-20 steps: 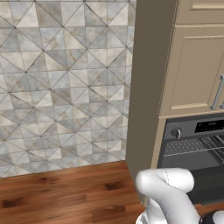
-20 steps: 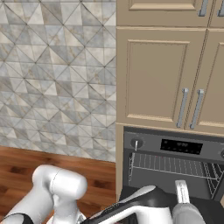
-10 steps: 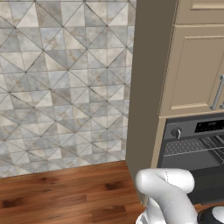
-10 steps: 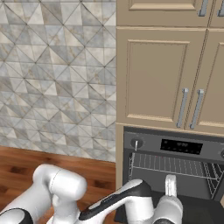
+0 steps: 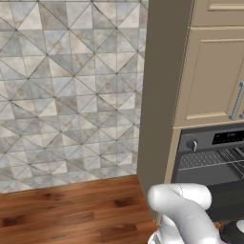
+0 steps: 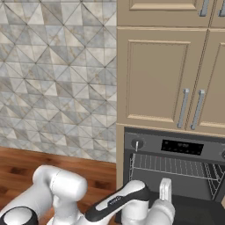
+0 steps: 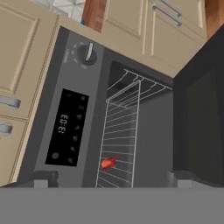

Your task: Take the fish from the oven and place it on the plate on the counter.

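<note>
- The gripper hangs in front of the open oven, jaws spread wide with nothing between them.
- In the hand view its two dark fingertips show at the bottom edge.
- The fish lies on a wire rack inside the oven cavity, beyond the jaws and roughly centred between them, not touching either.
- The rolled hand view shows the control strip's knob and digital display.

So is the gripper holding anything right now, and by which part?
Nothing is held. The gripper is open in front of the oven, and the fish lies untouched on the wire rack.
</note>
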{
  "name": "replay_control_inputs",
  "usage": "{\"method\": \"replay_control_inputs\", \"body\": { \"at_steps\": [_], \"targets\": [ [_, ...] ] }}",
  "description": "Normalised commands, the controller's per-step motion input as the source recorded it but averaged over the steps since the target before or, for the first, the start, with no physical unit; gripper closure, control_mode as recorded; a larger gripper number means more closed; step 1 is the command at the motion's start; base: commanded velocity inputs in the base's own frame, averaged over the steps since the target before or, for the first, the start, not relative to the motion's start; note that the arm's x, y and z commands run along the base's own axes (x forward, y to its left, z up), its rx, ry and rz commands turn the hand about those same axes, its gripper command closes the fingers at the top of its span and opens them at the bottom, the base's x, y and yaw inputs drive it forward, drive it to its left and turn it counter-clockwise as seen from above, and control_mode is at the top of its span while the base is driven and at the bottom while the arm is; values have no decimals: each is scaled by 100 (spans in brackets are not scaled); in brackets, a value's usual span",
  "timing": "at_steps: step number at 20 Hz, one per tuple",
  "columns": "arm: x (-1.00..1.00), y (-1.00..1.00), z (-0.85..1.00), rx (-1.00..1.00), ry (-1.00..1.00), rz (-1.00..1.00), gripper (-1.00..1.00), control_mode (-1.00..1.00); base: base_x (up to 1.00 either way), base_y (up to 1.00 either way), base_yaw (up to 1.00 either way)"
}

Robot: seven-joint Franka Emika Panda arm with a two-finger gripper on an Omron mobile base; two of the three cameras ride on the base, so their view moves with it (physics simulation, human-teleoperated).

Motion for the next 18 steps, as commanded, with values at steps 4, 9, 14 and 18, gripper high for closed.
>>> {"method": "replay_control_inputs", "body": {
  "at_steps": [4,9,14,18],
  "targets": [
    [14,-13,-1,0,0,4,-100,-100,0,0,0],
    [16,-3,-1,3,1,27,-100,-100,0,0,0],
    [10,0,-8,7,0,38,-100,-100,0,0,0],
    [10,0,-15,5,-3,36,-100,-100,0,0,0]
  ]
}}
